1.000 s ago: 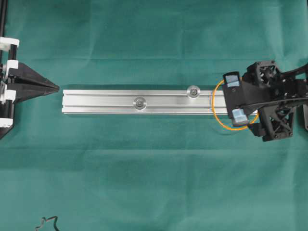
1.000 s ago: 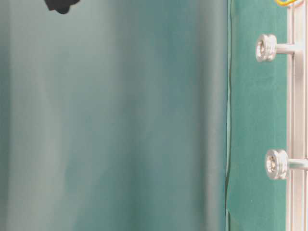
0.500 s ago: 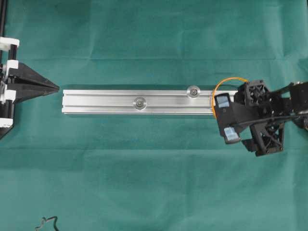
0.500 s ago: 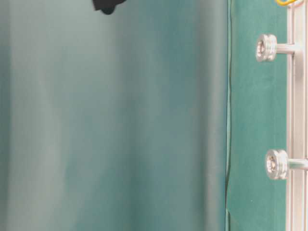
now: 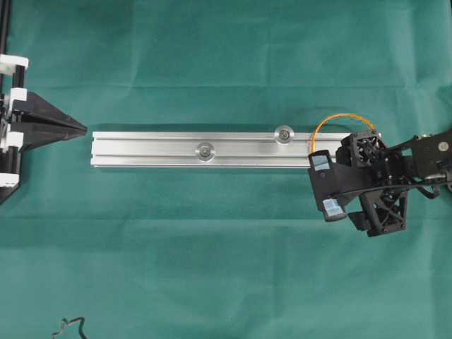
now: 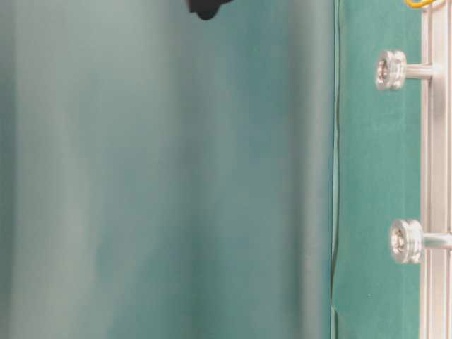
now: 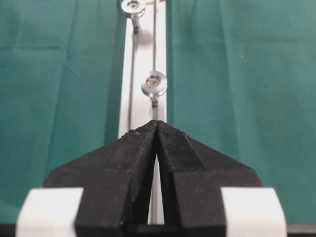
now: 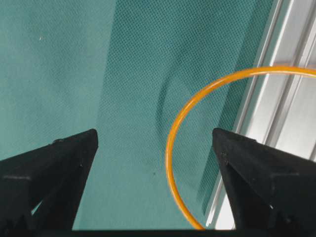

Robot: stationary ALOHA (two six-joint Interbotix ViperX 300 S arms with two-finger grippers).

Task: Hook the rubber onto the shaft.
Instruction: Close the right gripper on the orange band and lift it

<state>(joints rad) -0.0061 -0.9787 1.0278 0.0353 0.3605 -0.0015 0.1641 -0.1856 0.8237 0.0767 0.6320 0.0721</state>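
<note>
the right gripper (image 5: 324, 185) hangs with its jaws spread wide and nothing between them, just off the rail's (image 5: 155, 140) near end. the orange rubber band (image 5: 332, 123) lies ahead of its fingertips, arching over that rail end, beside the closer shaft (image 5: 284, 133). the left gripper (image 7: 156, 126) sits pressed closed, up near the rail's other end

Table cover: a dark green cloth (image 5: 212, 268) lies over the whole table, with soft folds in it.
Cloth edge: in the table-level view the green cloth ends in a straight line.
Background: a blurry blue-green wall (image 6: 162, 183) fills the rest.
Light: bright and even.
</note>
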